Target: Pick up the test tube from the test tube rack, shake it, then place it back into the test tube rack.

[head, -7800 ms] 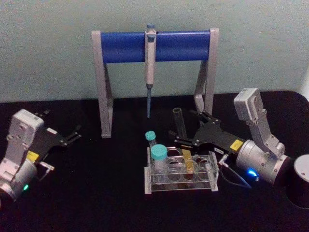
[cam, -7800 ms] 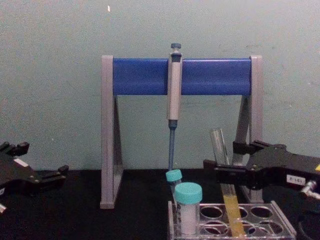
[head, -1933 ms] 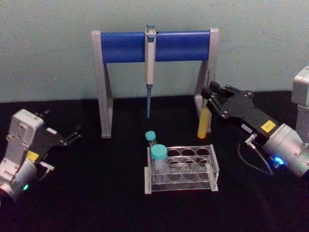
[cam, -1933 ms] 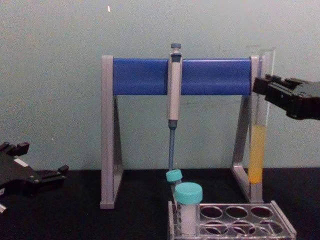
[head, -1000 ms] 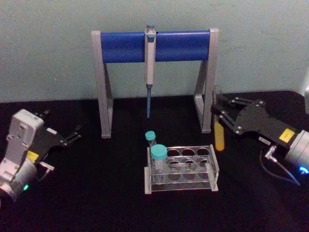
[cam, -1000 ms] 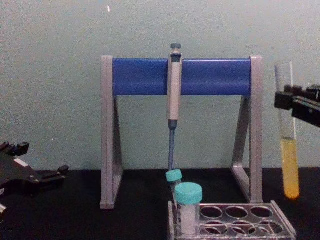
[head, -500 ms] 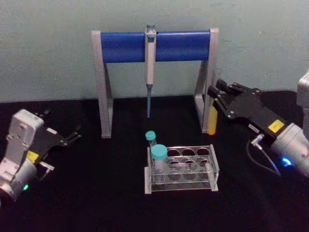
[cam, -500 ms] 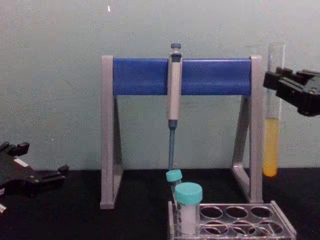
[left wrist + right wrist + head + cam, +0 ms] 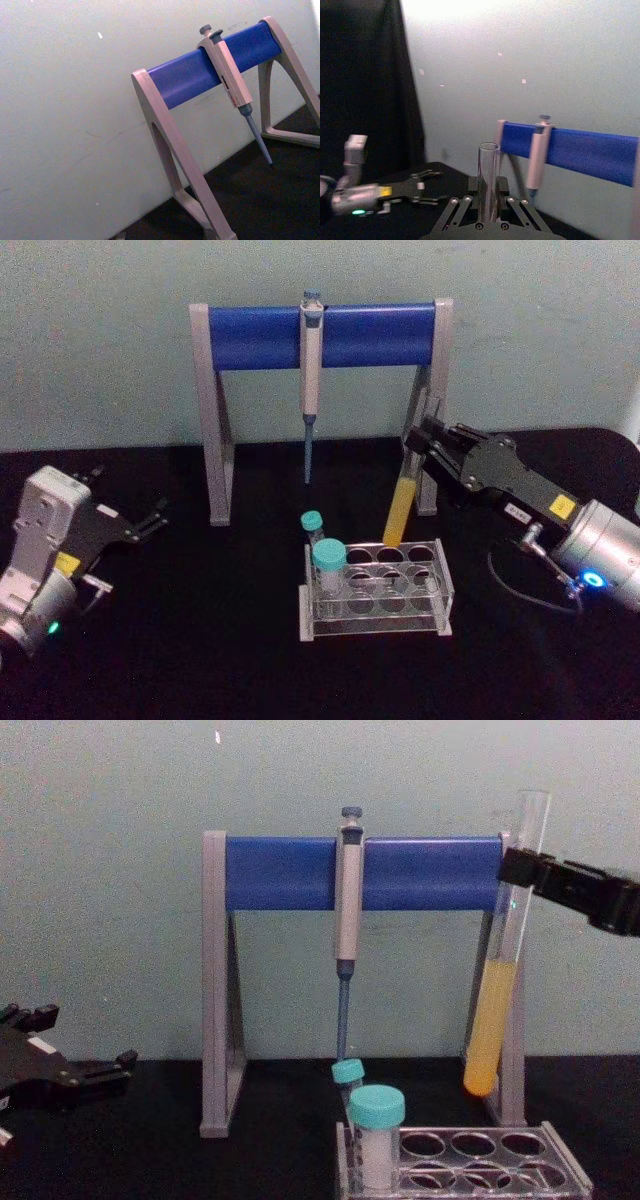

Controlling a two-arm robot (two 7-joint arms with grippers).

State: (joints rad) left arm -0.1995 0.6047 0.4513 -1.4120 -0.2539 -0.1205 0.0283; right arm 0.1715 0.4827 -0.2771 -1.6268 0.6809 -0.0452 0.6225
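Note:
The test tube [image 9: 400, 512] is a long clear glass tube with yellow-orange liquid in its lower part. It hangs tilted in the air, its bottom leaning left, just above and behind the back row of the test tube rack [image 9: 441, 587]. My right gripper [image 9: 420, 450] is shut on its upper part. In the chest view the test tube [image 9: 490, 1025] hangs clear of the rack [image 9: 572, 1167], held near its top by the right gripper [image 9: 520, 868]. The right wrist view shows the tube's open mouth [image 9: 488, 175] rising between the fingers. My left gripper [image 9: 153, 517] rests open at the far left.
Two teal-capped white tubes [image 9: 328, 560] stand in the rack's left holes. Behind it is a grey-and-blue pipette stand [image 9: 250, 338] with a hanging pipette [image 9: 310, 370]; its right leg [image 9: 512, 1020] is close behind the held tube. The table is black.
My right gripper has swung left with the tube, which now tilts with its bottom toward the rack; before that it lifted the tube out of the rack and swung right. The left arm has not moved.

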